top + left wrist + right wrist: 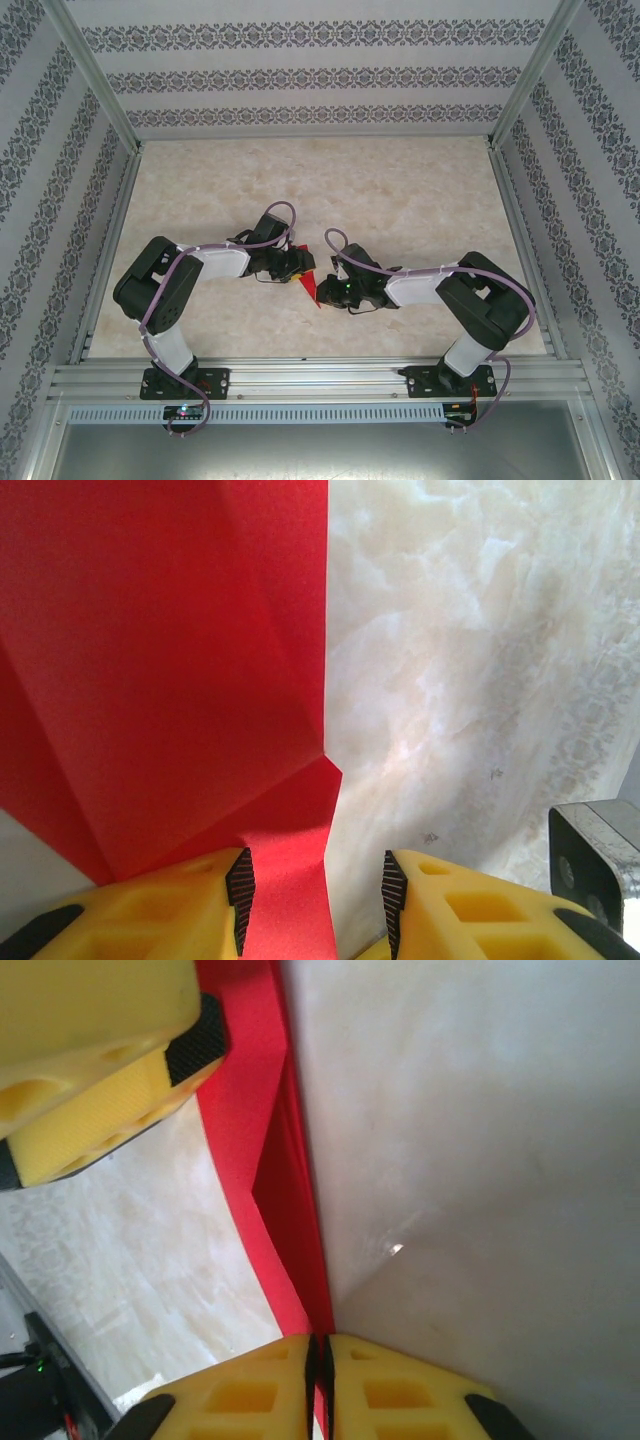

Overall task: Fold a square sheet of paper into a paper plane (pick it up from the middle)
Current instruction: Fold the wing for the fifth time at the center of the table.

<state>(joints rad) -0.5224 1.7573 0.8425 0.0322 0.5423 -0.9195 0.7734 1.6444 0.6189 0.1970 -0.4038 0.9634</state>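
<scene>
The square sheet of paper is bright red, folded with several creases, and lying on the table between the two arms. In the left wrist view the red paper spreads across the left half. A strip of it runs down between the fingers of my left gripper, lying near the left pad, while the right pad stands apart from it. My right gripper is slightly open around the paper's thin folded edge. One yellow finger of the left gripper rests against the paper at the upper left. From above, the left gripper and right gripper nearly touch.
The marbled beige table extends behind and to both sides. Patterned walls and metal frame posts close it in. A grey camera housing on the other arm shows at the right edge of the left wrist view.
</scene>
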